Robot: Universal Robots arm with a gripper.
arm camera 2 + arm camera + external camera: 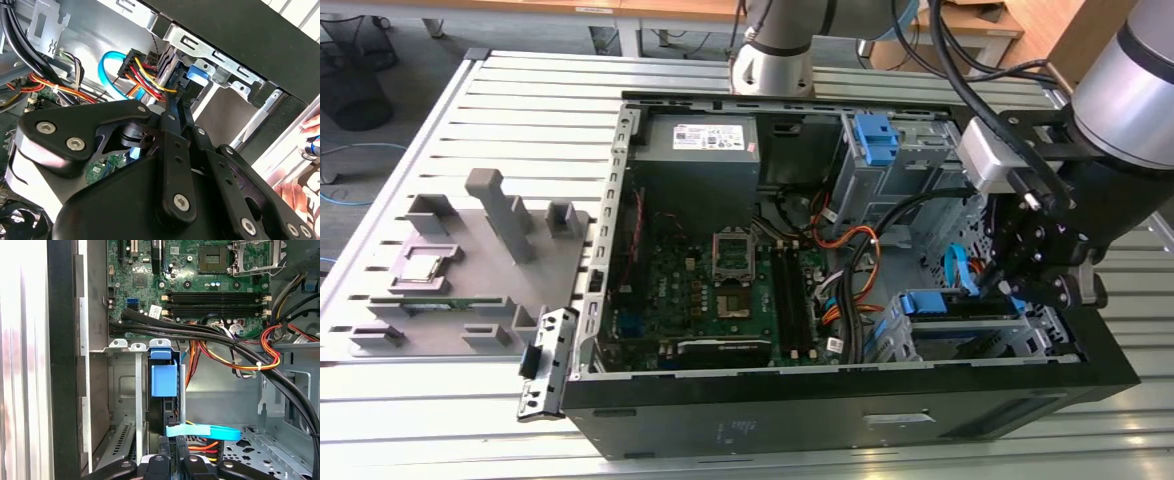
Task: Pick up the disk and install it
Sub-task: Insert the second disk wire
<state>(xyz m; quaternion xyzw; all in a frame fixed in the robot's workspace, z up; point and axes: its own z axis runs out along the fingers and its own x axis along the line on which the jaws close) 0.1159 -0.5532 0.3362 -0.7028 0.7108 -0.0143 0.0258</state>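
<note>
The disk point(958, 316) stands on edge in the lower drive cage at the front corner of the open computer case point(854, 420), on the exterior view's right. Its blue bracket point(164, 380) sits at the far end of the slot, and its dark edge point(170, 412) runs back toward me. My gripper point(1021, 290) reaches down into the case at the disk's near end. The gripper point(175, 462) has its fingers shut together close by that end, not around it. From behind, the gripper point(175, 107) points at the disk's silver side point(163, 67) and the blue bracket point(196, 75).
A light blue data cable point(202, 431) and orange, red and black wire bundles point(235, 357) cross just beside the cage. The motherboard point(720, 270) fills the case floor, with another blue bracket point(874, 135) in the upper bay. A grey parts fixture point(467, 270) lies on the slotted table.
</note>
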